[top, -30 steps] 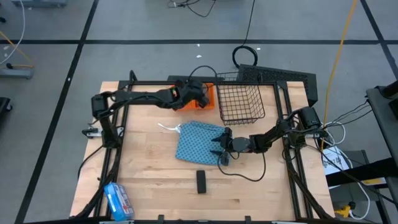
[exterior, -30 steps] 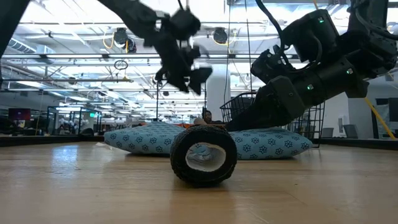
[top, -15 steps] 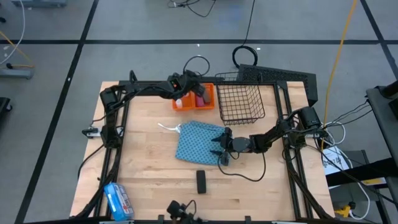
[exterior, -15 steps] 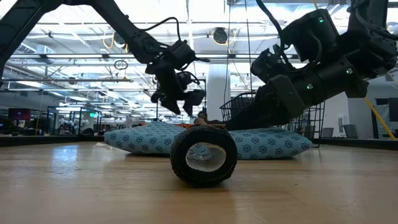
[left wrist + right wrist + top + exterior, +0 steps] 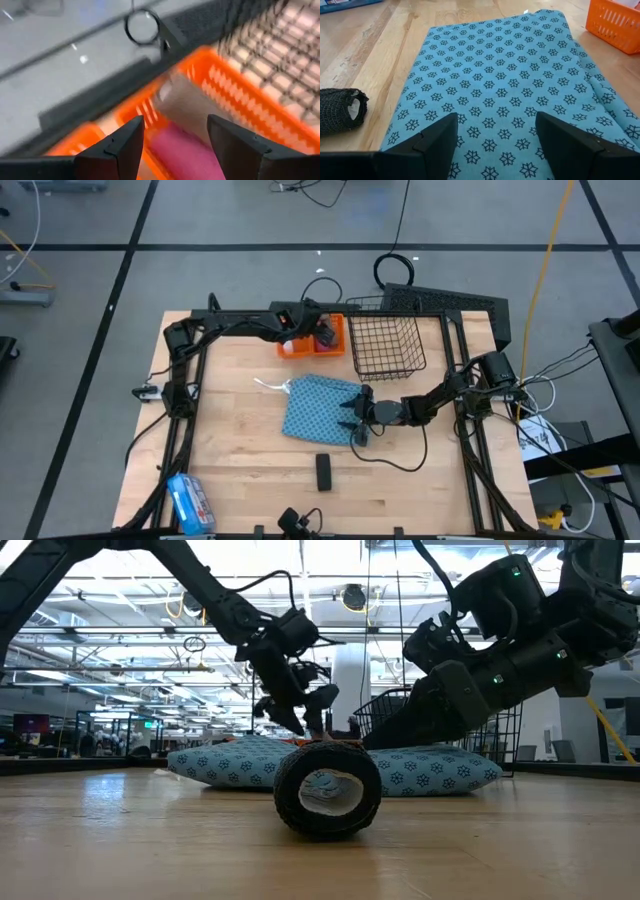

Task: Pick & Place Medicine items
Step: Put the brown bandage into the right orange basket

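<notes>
1. The worktop [image 5: 230, 470] carries everything; most of its wooden surface lies bare, with the things gathered toward the far side and the middle.
2. The wire basket [image 5: 388, 345] stands at the far edge, just beside the orange bin [image 5: 335, 340], probably as a second container for sorting.
3. The blue patterned cloth [image 5: 315, 408] lies flat mid-table. The right gripper [image 5: 351, 420] rests at its edge with jaws spread wide and nothing between them; I judge this arm is waiting.
4. The orange bin holds a pink tube [image 5: 182, 152] and a pale item I cannot identify, so it looks like the collecting place for medicine items.
5. The left gripper [image 5: 312, 328] hangs directly over that bin, jaws parted and empty in the wrist view, a pose that suits either releasing or reaching in.
6. The blue and white packet [image 5: 188, 500] sits alone at the near left corner.
7. The black bar [image 5: 323, 471] lies well apart from the bin, apparently not yet collected.
</notes>
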You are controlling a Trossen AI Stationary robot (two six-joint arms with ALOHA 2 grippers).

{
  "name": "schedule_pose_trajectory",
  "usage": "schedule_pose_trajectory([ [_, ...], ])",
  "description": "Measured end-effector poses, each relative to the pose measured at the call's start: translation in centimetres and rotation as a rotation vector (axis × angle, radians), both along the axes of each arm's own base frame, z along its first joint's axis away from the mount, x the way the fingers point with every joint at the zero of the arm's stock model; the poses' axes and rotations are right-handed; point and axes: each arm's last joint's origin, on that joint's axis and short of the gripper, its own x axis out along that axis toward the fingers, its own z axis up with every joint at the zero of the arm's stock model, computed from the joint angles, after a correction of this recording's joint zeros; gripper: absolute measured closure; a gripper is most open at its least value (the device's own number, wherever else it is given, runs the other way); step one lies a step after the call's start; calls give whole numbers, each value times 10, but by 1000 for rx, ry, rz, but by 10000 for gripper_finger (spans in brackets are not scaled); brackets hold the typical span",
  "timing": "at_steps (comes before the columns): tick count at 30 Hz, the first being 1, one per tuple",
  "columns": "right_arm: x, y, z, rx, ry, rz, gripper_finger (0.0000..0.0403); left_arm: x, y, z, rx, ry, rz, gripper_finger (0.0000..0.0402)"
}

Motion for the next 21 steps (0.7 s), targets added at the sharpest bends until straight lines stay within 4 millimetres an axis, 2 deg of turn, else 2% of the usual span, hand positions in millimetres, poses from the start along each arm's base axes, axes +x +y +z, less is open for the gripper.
schedule_pose_trajectory([
  [5, 0, 0, 0, 0, 0, 0, 147, 3, -4, -9, -21, 18, -15, 174],
  [10, 0, 0, 0, 0, -1, 0, 147, 8, -8, 2, 52, -14, -55, 174],
  [14, 0, 0, 0, 0, -1, 0, 147, 8, -8, 13, 142, -15, 12, 174],
  [17, 0, 0, 0, 0, 0, 0, 147, 5, -6, 15, 214, 43, 72, 174],
  [21, 0, 0, 0, 0, 1, 0, 147, 2, -2, 13, 224, 68, 92, 174],
])
